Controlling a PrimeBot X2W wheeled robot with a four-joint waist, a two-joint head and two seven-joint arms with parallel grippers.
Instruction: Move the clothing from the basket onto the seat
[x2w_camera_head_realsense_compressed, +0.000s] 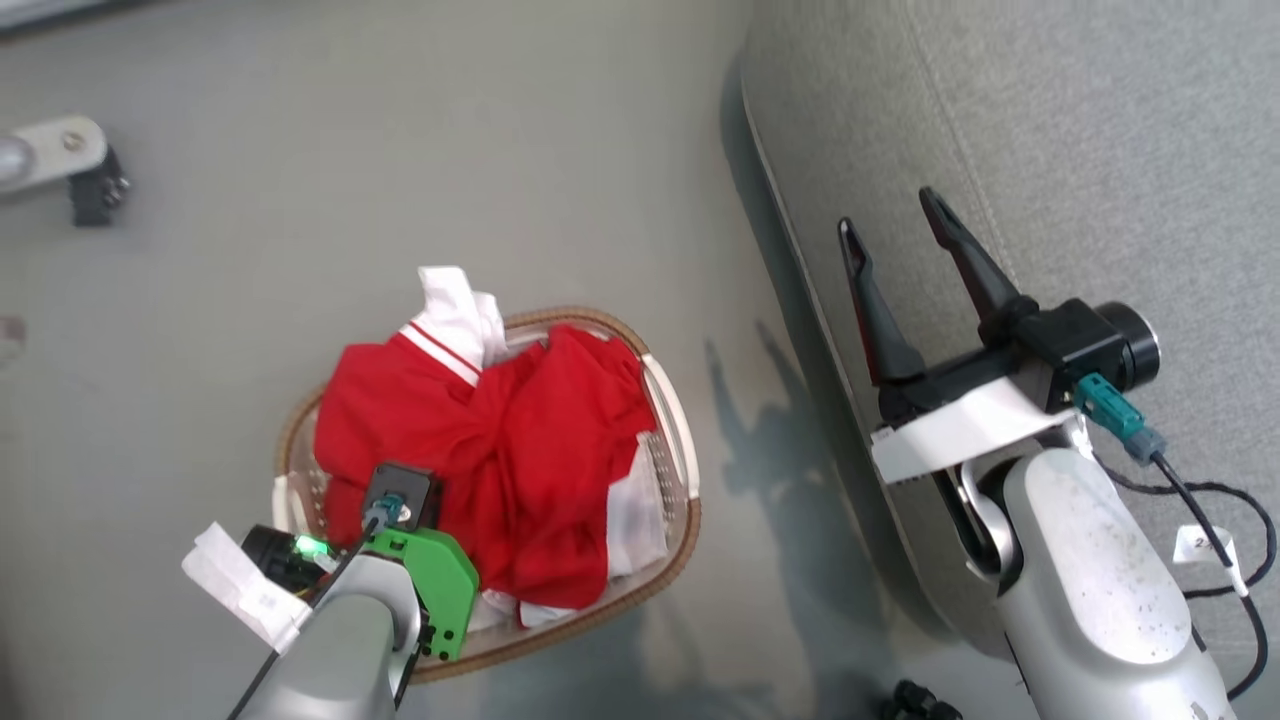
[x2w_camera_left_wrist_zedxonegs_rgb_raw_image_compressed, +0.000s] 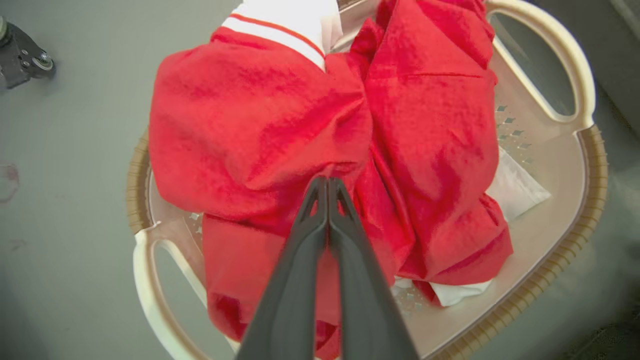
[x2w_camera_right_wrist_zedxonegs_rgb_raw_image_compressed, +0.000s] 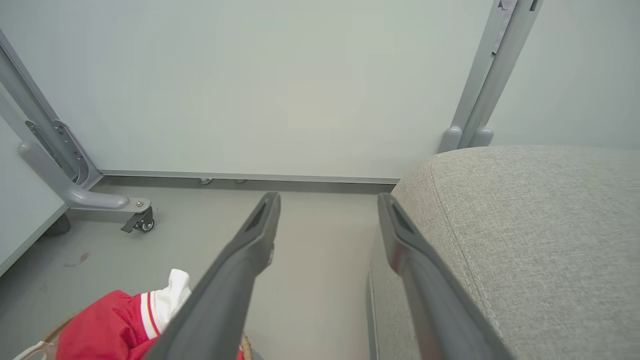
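The step in hand looks like the first pick. All the clothing (x2w_camera_head_realsense_compressed: 520, 440) is in the basket (x2w_camera_head_realsense_compressed: 672, 420), heaped above its rim, and nothing red lies on the seat (x2w_camera_head_realsense_compressed: 1050, 120).

The left tool (x2w_camera_left_wrist_zedxonegs_rgb_raw_image_compressed: 327, 182) reaches down into the basket from its near side. Its two fingers are pressed together, with the tips set in a fold near the middle of the heap. Creases in the red cloth run toward the tips, so it seems to have a pinch of fabric, though I cannot tell how much is caught. The right tool (x2w_camera_head_realsense_compressed: 889, 212) hangs to the right of the basket, well apart from it, over the seat's edge. Its fingers are spread wide and hold nothing.

As I judge it, the next move is a lift straight up out of the basket until the cloth clears the rim. The load then goes right of the basket, across the strip of floor (x2w_camera_head_realsense_compressed: 400, 150), and down onto the seat. Two red folds meet at the pinch, so more than one piece may rise, or a thin pinch may slip. A slow lift would show which.

A white part with red stripes sticks out over the basket's far rim. White panels lie against its right wall.
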